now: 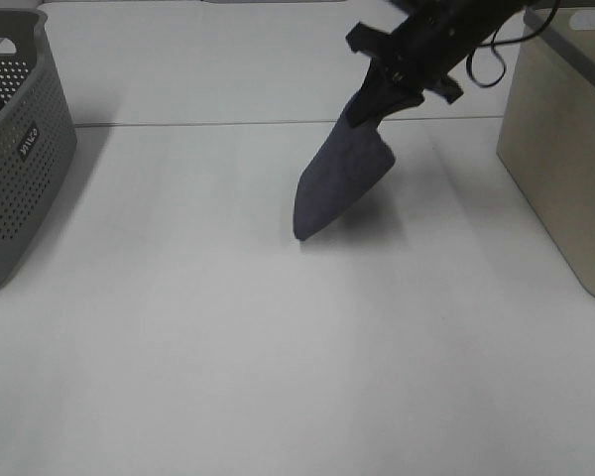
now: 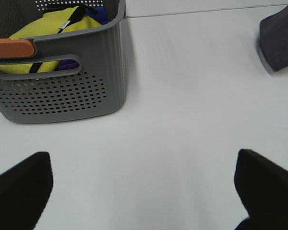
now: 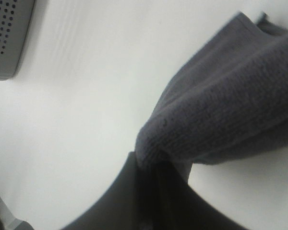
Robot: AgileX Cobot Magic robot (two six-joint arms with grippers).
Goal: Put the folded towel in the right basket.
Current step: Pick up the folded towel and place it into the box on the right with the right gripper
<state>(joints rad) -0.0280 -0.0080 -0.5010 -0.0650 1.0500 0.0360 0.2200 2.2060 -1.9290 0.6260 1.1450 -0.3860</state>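
towel (image 1: 339, 183): hanging over the worktop (image 1: 228, 347), well short of the right basket (image 1: 565, 169)
right gripper (image 1: 377, 104): clamped on its top corner
risk: tiny pinch, could slip; the dangling tail might snag the basket rim

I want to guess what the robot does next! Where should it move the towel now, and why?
Probably lift it higher and carry it rightward. The right hand grips the grey towel, which hangs with its tip near the table, left of the beige basket, whose wall looks taller than that tip.
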